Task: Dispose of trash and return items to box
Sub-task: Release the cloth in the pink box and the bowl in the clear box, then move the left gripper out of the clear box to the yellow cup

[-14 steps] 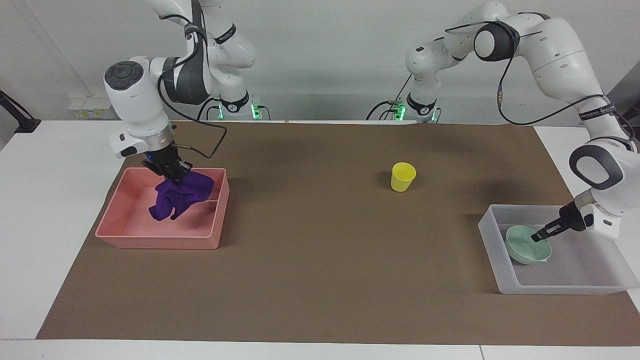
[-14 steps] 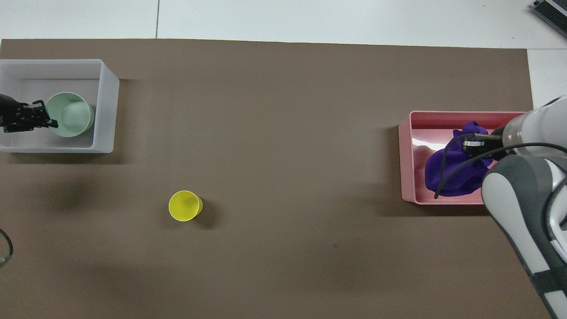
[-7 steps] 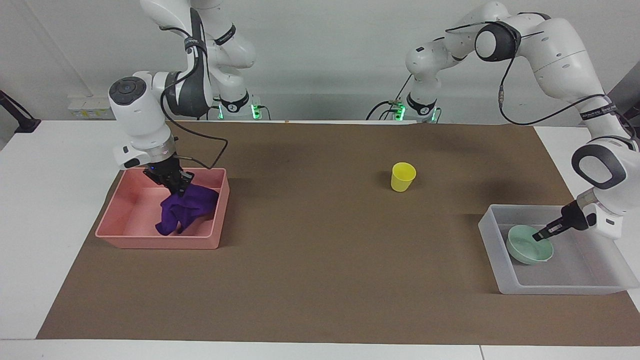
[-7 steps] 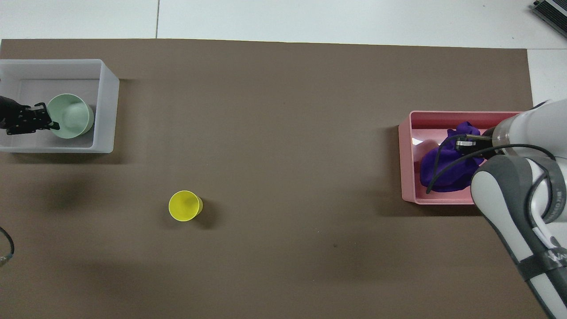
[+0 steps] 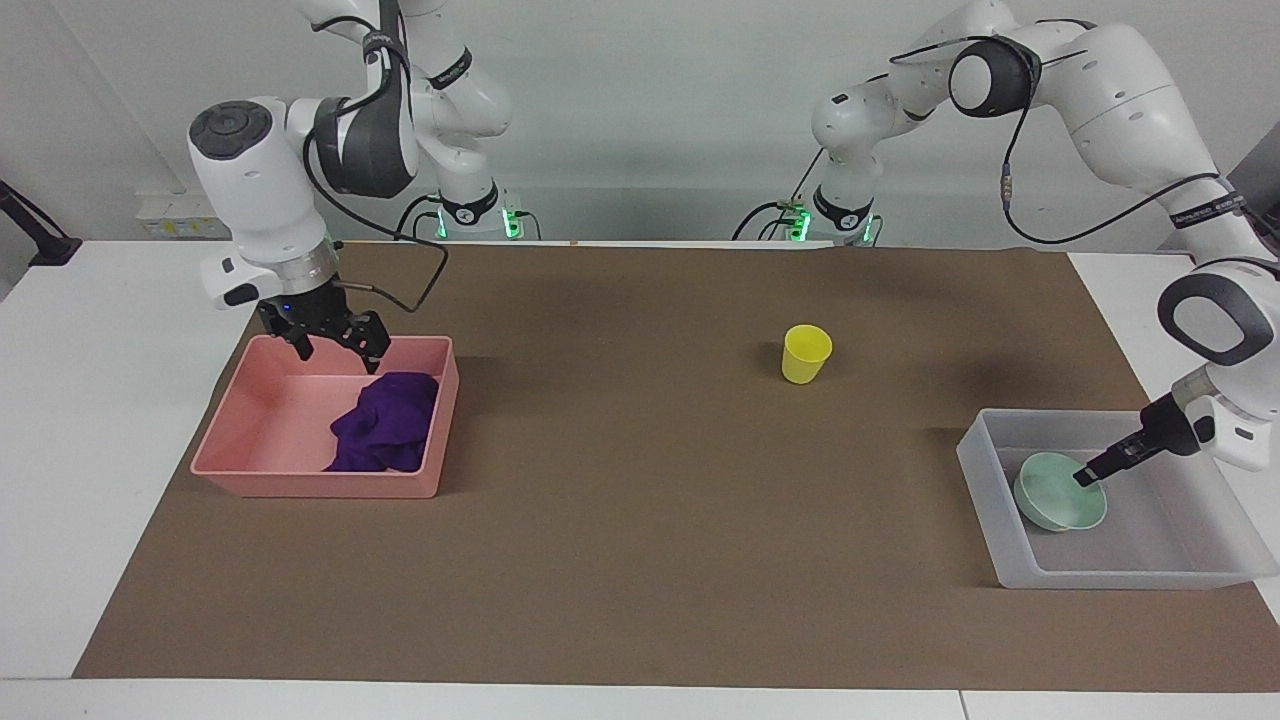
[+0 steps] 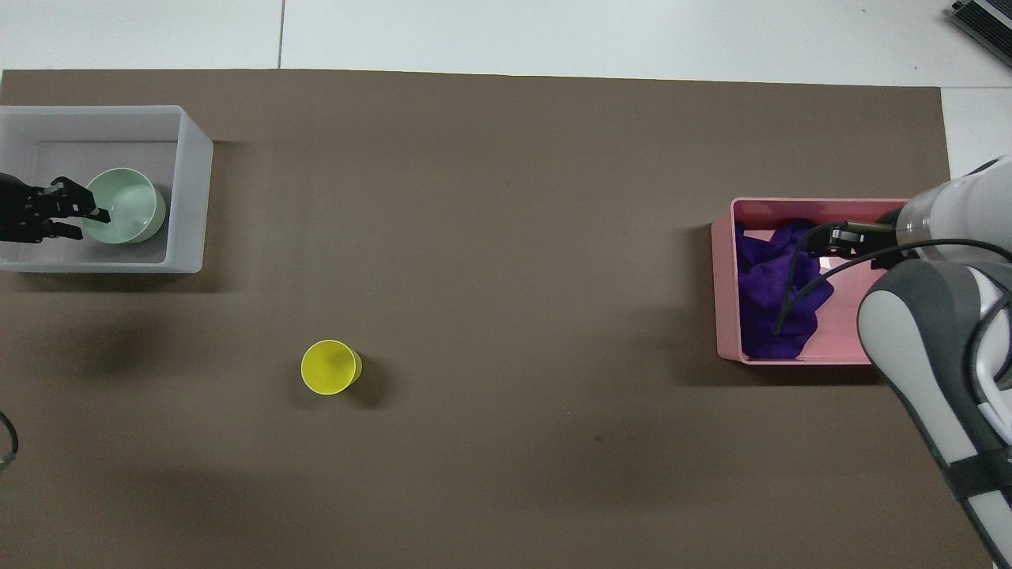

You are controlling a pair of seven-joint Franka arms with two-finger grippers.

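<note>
The purple rag [image 5: 385,425] [image 6: 771,292] lies crumpled in the pink tub [image 5: 270,425] [image 6: 723,300], at the tub's end toward the table's middle. My right gripper [image 5: 340,352] [image 6: 840,241] hangs open just above that tub, holding nothing. The mint-green bowl [image 5: 1050,500] [image 6: 130,209] rests inside the frosted white box [image 5: 985,490] [image 6: 190,197]. My left gripper [image 5: 1085,478] [image 6: 83,223] is at the bowl's rim inside the box, fingers spread open. The yellow cup [image 5: 805,354] [image 6: 330,367] stands upright on the brown mat, apart from both grippers.
The brown mat [image 5: 640,560] covers most of the white table. The pink tub sits at the right arm's end and the white box at the left arm's end. Bare mat lies around the cup.
The right gripper opened and rose; the rag dropped into the pink tub. The left gripper opened and let go of the bowl, which now sits in the box.
</note>
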